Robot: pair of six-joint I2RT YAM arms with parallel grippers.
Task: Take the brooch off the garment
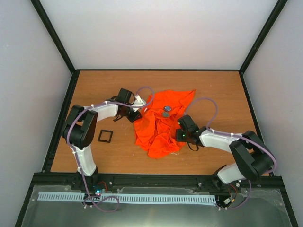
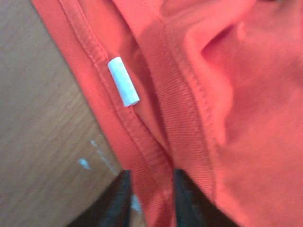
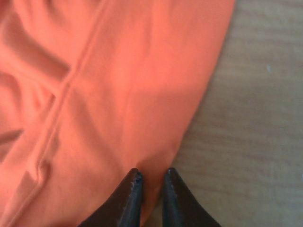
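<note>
The orange garment lies crumpled in the middle of the wooden table. Two small grey round pieces, apparently the brooch, sit on its upper part, apart from both grippers. My left gripper is at the garment's left edge. In the left wrist view it is closing on a stitched hem of the garment. My right gripper is at the garment's right edge. In the right wrist view it is closing on the edge of the cloth. The brooch shows in neither wrist view.
A small black square frame lies on the table left of the garment. A white rolled label sits on the hem ahead of my left fingers. Black frame rails and white walls border the table.
</note>
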